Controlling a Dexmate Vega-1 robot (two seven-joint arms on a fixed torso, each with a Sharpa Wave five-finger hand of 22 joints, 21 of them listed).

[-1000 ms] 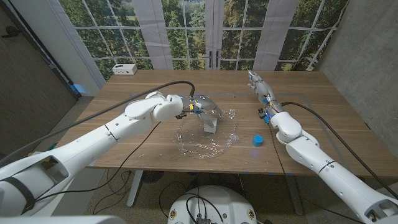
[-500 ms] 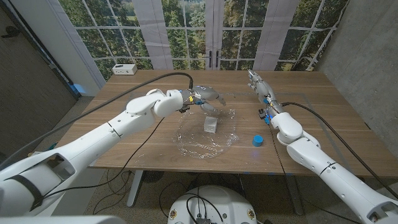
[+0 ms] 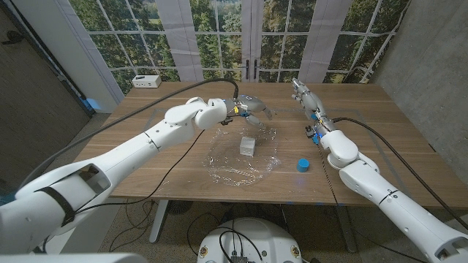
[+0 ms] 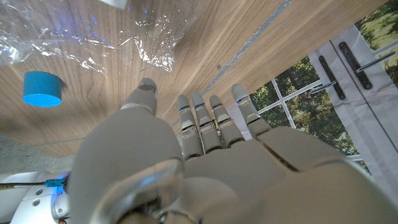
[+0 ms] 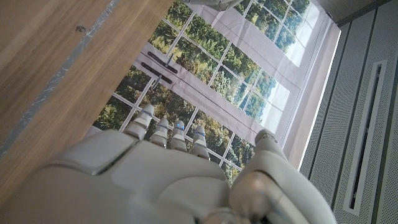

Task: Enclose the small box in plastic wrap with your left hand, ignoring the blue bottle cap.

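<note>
Presently on the tabletop point(image 3: 175, 157): one sheet of plastic wrap point(image 3: 241, 159), crumpled, spread roughly round, lying near the middle of the wood.

Small box point(image 3: 248, 145): sits on the plastic wrap, a little toward the window side of the sheet's middle. Upright, nearly cubic in the head view, so no long axis can be made out; one pale face turned toward the robot. Uncovered on top.

Blue bottle cap point(image 3: 303, 165): on bare wood just beside the plastic wrap's edge, on the robot's right of the box, apart from it.

Left hand point(image 3: 251, 109): raised over the far edge of the plastic wrap, beyond the box, fingers apart and arched downward, holding nothing, clear of the box.

Right hand point(image 3: 305, 97): well apart from the plastic wrap, toward the window side beyond the cap, fingers extended together well above the tabletop, nothing in them.

White device point(image 3: 147, 81): at the far corner of the tabletop, on the robot's left of the box, well apart.

Left wrist view: shows the palm side of the left hand point(image 4: 205, 149), fingers straight and slightly parted, with the blue bottle cap point(image 4: 42, 88) and the wrinkled edge of the plastic wrap point(image 4: 74, 37) close up; the box itself cannot be told there.

Right wrist view: shows the right hand point(image 5: 168, 168) against the window, fingers side by side.
</note>
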